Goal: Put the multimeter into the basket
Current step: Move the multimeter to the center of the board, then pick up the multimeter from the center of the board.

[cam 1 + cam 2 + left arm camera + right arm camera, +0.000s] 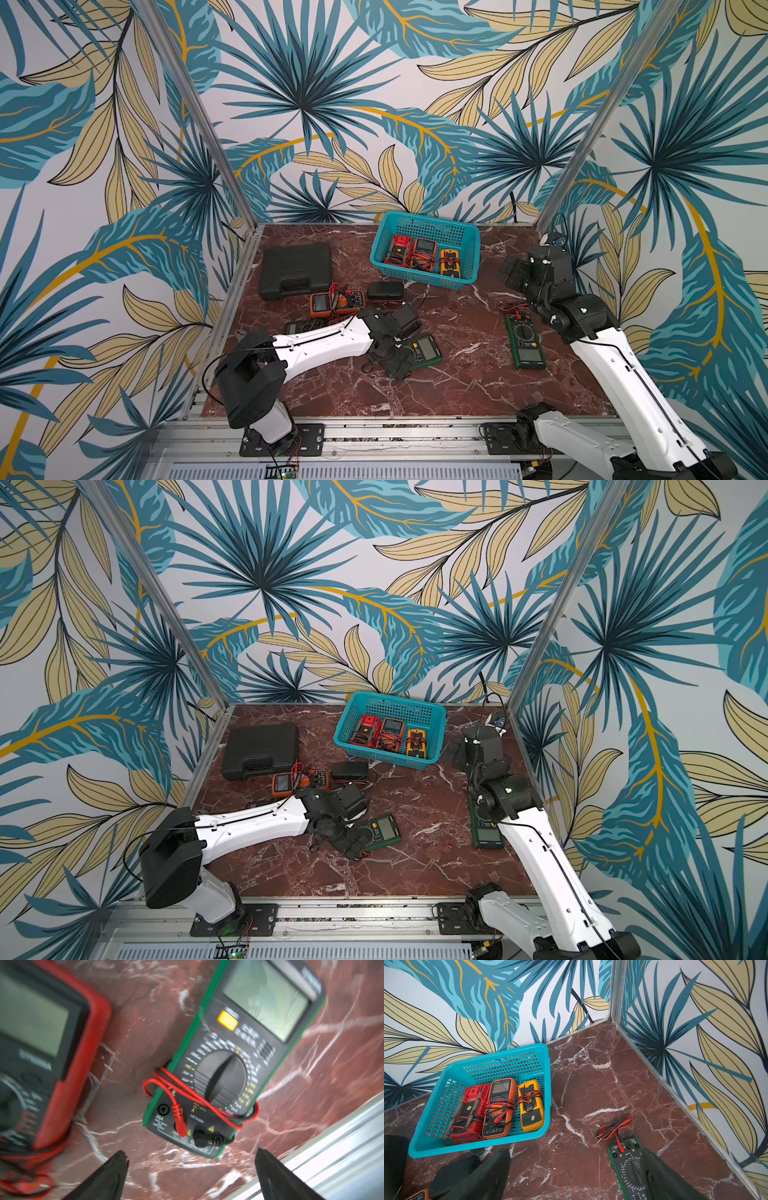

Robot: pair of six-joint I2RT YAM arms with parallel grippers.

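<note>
Left hand (191,1152) gapes just short of green multimeter (234,1068).

basket (446,1148): teal-blue, mesh-perforated
tabletop (457,386): red-brown marble, white veins
walls (374,62): blue and tan leaf print
case (296,266): black
multimeter (220,1082): green rim, black face

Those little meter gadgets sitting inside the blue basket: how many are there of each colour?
In the basket:
red meter: 1
orange meter: 1
yellow meter: 1
Total: 3
</note>
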